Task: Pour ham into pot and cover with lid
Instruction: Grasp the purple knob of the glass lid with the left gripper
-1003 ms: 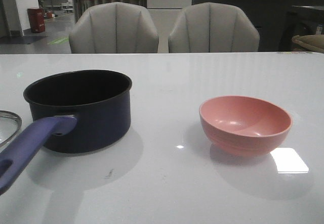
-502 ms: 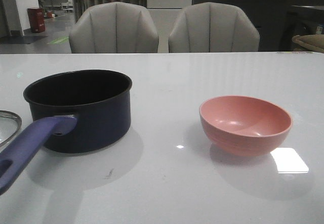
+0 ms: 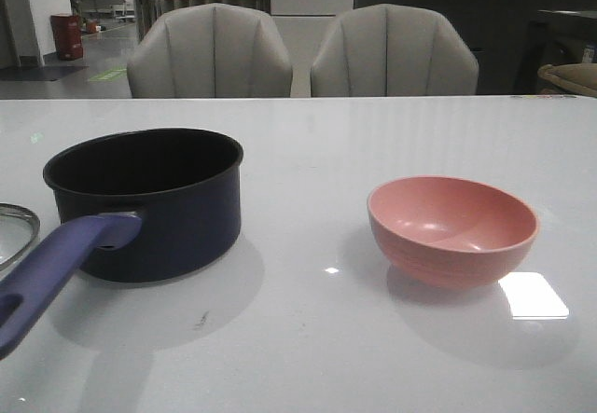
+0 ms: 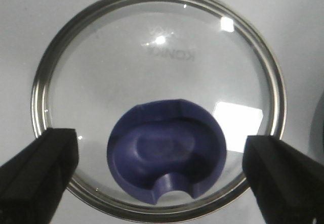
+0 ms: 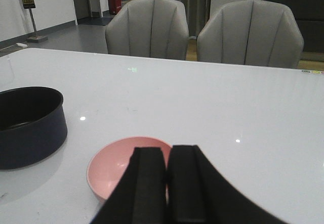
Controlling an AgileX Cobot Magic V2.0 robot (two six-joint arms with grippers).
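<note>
Gleaming white table [image 3: 308,338], two grey chairs [image 3: 210,51] behind, left gripper [image 4: 161,176] spread over lid [image 4: 152,72], right gripper [image 5: 166,171] clenched.

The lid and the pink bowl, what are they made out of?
The lid looks like clear glass: the white table shows through it. Its shiny silver rim looks like steel, and its blue knob looks like matte plastic or rubber. The pink bowl looks like smooth plastic with a soft sheen, though it could be ceramic.

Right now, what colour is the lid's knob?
Dark blue, on the lid; the knob shows best in the left wrist view.
</note>
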